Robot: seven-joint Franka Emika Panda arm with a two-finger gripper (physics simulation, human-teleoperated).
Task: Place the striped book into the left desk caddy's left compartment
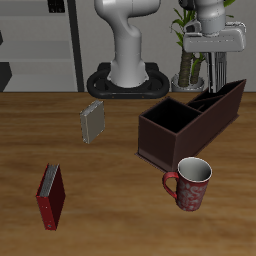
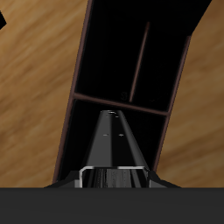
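my gripper [image 1: 211, 72] grips the striped book [image 2: 116, 140] above the left desk caddy [image 1: 190, 122], at the mug's [image 1: 189, 183] twelve o'clock.

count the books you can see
3: the grey checked book stands mid-table, the red book nearer the front edge, and the striped book, seen edge-on, is in the hand over the left desk caddy.

The exterior view looks from the front and above, across the tabletop [image 1: 110, 190] toward the robot's base [image 1: 128, 78] at the back. The wrist view looks straight down from close above into the left desk caddy [image 1: 190, 122] [image 2: 122, 79], which both views share.
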